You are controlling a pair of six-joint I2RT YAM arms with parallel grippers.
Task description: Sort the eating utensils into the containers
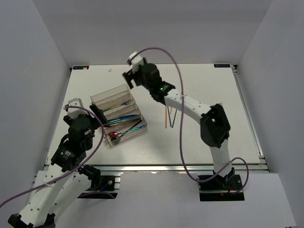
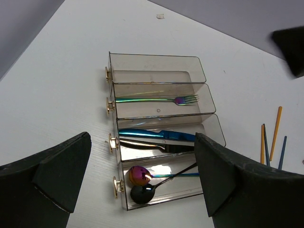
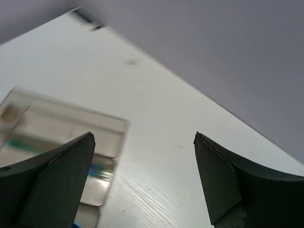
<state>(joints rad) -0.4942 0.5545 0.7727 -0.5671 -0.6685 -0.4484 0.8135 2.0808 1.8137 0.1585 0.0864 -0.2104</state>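
Note:
The clear organiser tray (image 1: 110, 92) lies left of centre; it also shows in the left wrist view (image 2: 156, 56). Its far compartment is empty. The second holds an iridescent fork (image 2: 156, 99). The third holds a blue knife (image 2: 156, 134) and a dark knife (image 2: 152, 145). The nearest holds a purple spoon (image 2: 138, 175) and a black spoon (image 2: 142, 194). Orange and blue chopsticks (image 1: 170, 118) lie on the table right of the tray. My left gripper (image 1: 99, 116) is open and empty at the tray's near left end. My right gripper (image 1: 129, 77) is open and empty above the tray's far end.
White walls enclose the table on three sides. The right wrist view shows a blurred tray corner (image 3: 71, 123) and bare tabletop. A purple cable (image 1: 178, 80) arcs over the right arm. A small speck (image 2: 160, 16) lies on the table beyond the tray.

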